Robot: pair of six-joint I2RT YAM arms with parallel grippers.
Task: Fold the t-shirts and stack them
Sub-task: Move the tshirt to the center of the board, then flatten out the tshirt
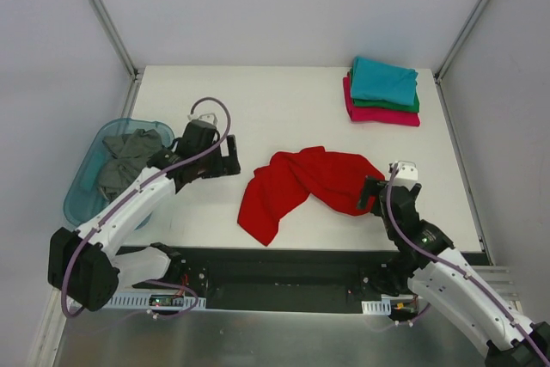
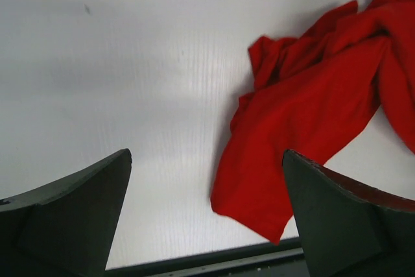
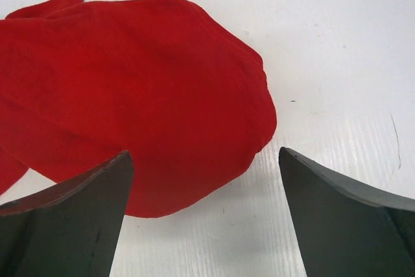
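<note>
Left fingers (image 2: pixel 71 218) gape wide over bare worktop (image 2: pixel 130 63), holding nothing, with the crumpled red shirt (image 2: pixel 305 115) just to their right. Right fingers (image 3: pixel 65 218) (equally wide, equally empty) hover at the shirt's opposite edge, its rounded fold partly hidden behind one finger. Seen from above, the red shirt lies bunched mid-worktop, toward the near edge. A folded stack (image 1: pixel 382 90), teal over green over pink, sits at the far right corner; grey cloth (image 1: pixel 129 156) fills the blue tub (image 1: pixel 86 204) at left.
</note>
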